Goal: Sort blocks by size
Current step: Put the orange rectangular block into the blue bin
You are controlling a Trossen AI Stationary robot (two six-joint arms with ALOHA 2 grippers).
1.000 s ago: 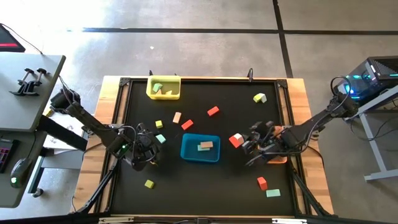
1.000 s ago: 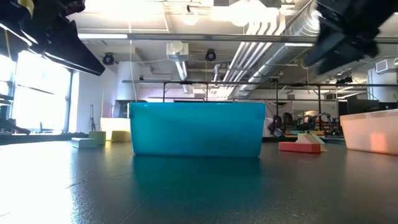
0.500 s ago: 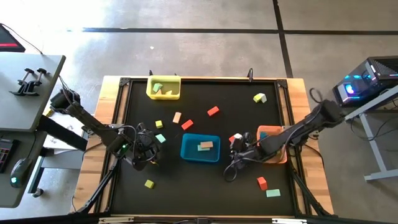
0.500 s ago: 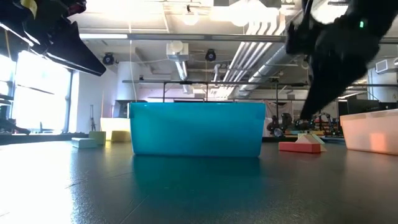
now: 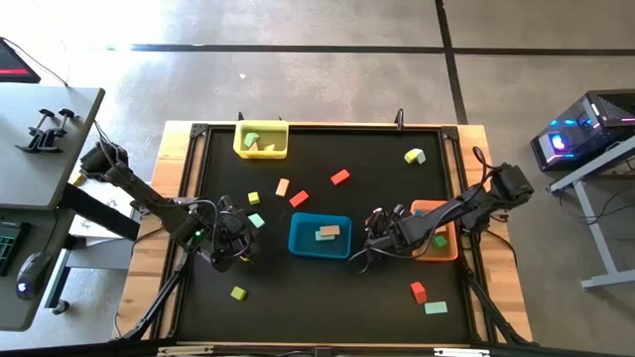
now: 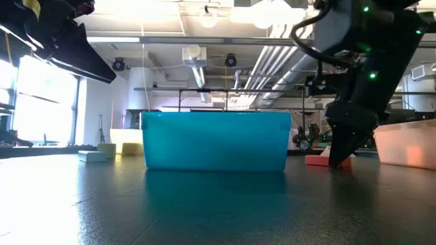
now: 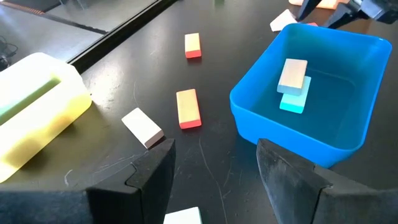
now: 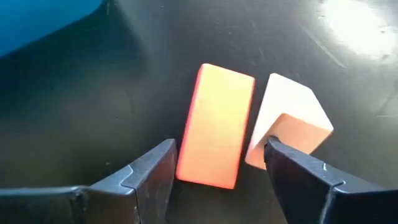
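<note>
Blocks, one red (image 8: 216, 126) and one tan (image 8: 287, 121), lie side by side under the right gripper (image 8: 217, 180), its fingers apart around the red one. Left gripper (image 7: 214, 177) hangs beside the blue tray (image 7: 348, 146), fingers spread, holding nothing.

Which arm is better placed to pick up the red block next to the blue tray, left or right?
Right. The right gripper hangs open directly over the red block, fingers either side of it. The left gripper waits across the blue tray.
</note>
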